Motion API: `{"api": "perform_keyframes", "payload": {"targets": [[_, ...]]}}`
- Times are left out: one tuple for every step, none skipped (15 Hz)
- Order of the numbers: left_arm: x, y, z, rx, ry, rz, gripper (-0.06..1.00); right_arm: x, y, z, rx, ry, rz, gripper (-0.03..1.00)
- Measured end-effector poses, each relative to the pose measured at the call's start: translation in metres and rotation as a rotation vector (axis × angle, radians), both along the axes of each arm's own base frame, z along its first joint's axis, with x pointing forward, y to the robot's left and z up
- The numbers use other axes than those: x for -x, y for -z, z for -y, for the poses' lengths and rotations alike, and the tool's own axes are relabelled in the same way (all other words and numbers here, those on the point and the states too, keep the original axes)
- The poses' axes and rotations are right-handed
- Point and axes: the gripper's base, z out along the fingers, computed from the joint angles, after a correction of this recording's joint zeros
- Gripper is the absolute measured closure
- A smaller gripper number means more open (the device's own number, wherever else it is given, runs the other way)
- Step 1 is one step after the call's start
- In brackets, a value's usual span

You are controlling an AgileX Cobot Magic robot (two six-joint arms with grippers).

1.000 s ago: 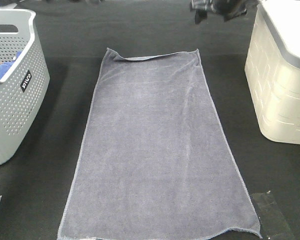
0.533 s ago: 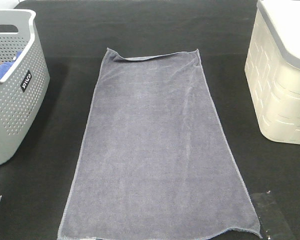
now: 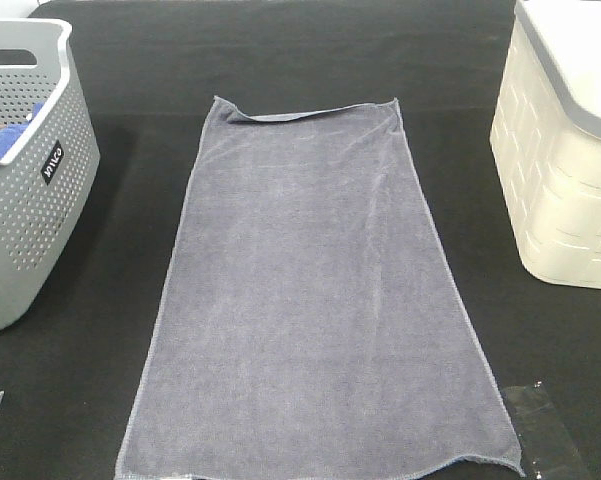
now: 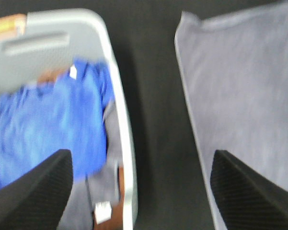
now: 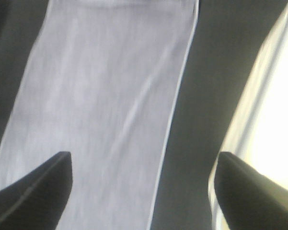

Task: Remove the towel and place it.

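Towel (image 3: 310, 300) lies flat on black table (image 3: 280, 60).

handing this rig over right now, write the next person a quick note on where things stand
Left gripper: open, empty, raised over the gap between the grey basket and the towel.
Right gripper: open, empty, raised over the towel's right edge, near the white bin.
Towel: spread flat on the black table between basket and bin, far hem slightly folded over. Neither arm shows in the high view.
A blue cloth lies in the basket; that is not the job's item.
Done: towel looks removed and laid out.
Left: probably nothing, except perhaps smoothing the far hem.
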Motion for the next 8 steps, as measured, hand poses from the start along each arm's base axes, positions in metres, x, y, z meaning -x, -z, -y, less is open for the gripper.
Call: {"api": "perform_keyframes", "payload": {"targets": [[0.023,0.007,-0.006,0.002,-0.002,-0.034,0.19,0.021,0.004,0.005,0.007,-0.002,-0.03,0.21],[0.044,0.016,-0.012,0.002,-0.009,-0.07,0.19,0.04,0.013,0.009,0.017,-0.004,-0.07,0.21],[0.065,0.03,-0.018,0.003,-0.016,-0.114,0.19,0.061,0.024,0.013,0.027,-0.005,-0.113,0.21],[0.086,0.041,-0.024,0.012,-0.026,-0.147,0.19,0.081,0.037,0.017,0.037,-0.005,-0.159,0.21],[0.107,0.053,-0.03,0.014,-0.032,-0.177,0.19,0.101,0.045,0.022,0.042,-0.005,-0.186,0.21],[0.117,0.056,-0.032,0.017,-0.034,-0.179,0.19,0.12,0.056,0.026,0.049,-0.006,-0.217,0.21],[0.144,0.076,-0.04,0.019,-0.039,-0.217,0.19,0.139,0.066,0.03,0.054,-0.007,-0.242,0.21],[0.161,0.086,-0.045,0.02,-0.04,-0.227,0.19,0.16,0.078,0.034,0.061,-0.012,-0.267,0.21]]}}
